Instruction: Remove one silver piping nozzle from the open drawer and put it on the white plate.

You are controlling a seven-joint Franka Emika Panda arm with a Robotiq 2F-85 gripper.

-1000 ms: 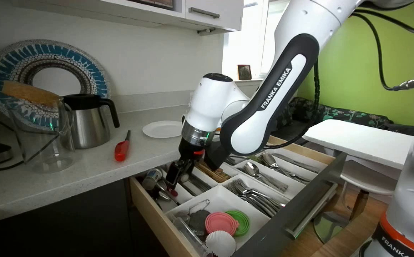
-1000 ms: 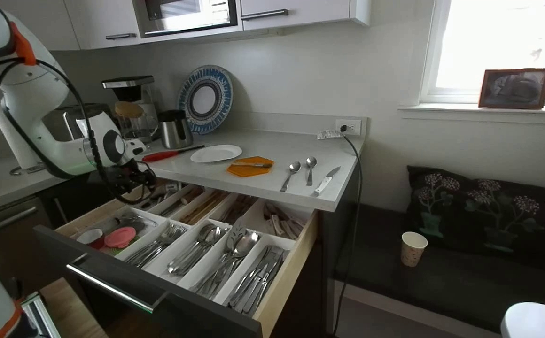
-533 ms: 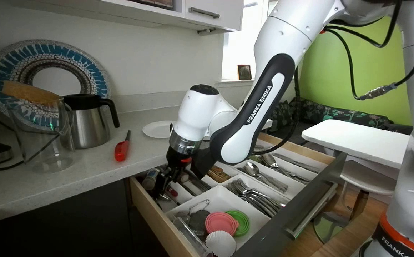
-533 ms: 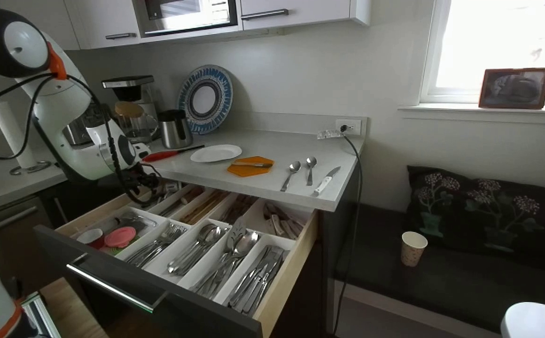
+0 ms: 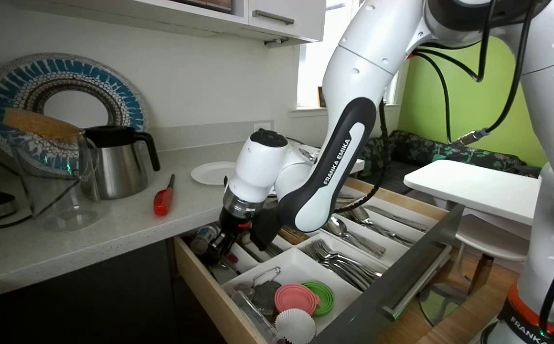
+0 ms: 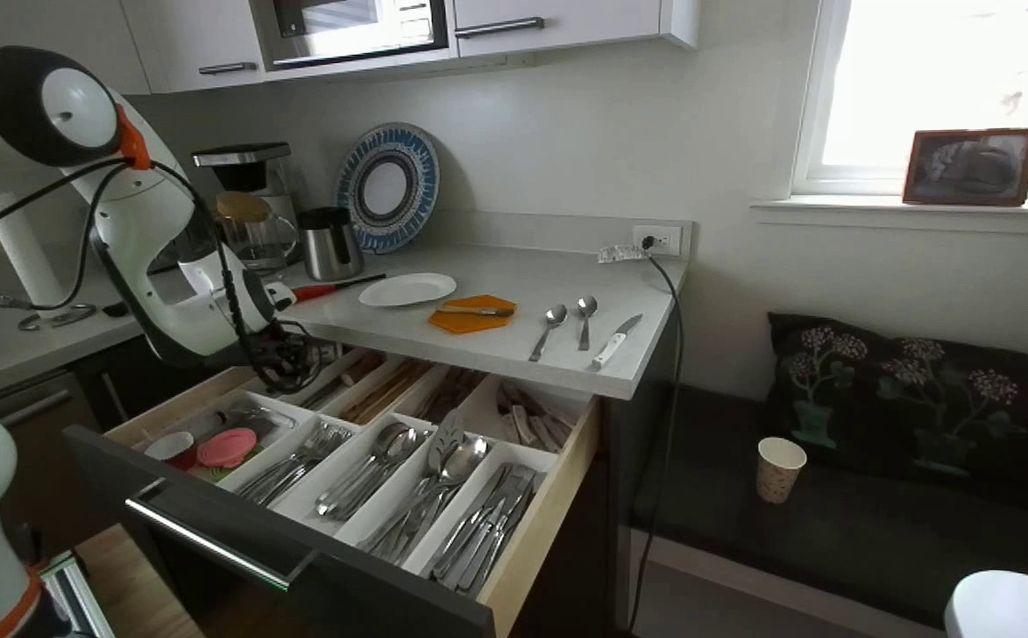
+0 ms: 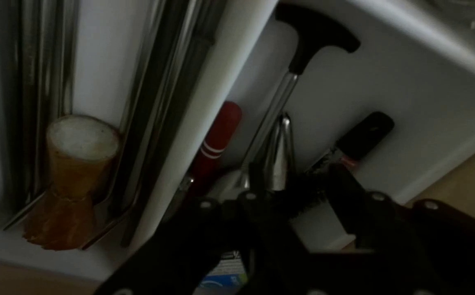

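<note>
A silver piping nozzle (image 7: 278,166) lies in a compartment of the open drawer, in the wrist view. My gripper (image 7: 297,174) reaches down into that compartment with its dark fingers apart. The nozzle appears between them, nearer the left finger, and a black-bristled brush (image 7: 303,192) also shows in the gap. Contact with either is too dark to tell. In both exterior views the gripper (image 5: 215,258) is low in the corner of the drawer (image 5: 229,313) by the counter, and the nozzle cannot be made out there. The white plate (image 6: 408,290) sits on the counter.
A red-handled tool (image 7: 221,127) and a black-handled tool (image 7: 315,32) lie beside the nozzle, along a white divider (image 7: 204,106). A jar (image 5: 203,241) stands close to the gripper. The counter edge (image 5: 138,239) overhangs the drawer's back. A red lighter (image 5: 163,200) rests on the counter.
The arm has swung across and lowered, so the gripper now sits deeper in the drawer's corner compartment near the jar. The plate and the drawer have stayed put.
</note>
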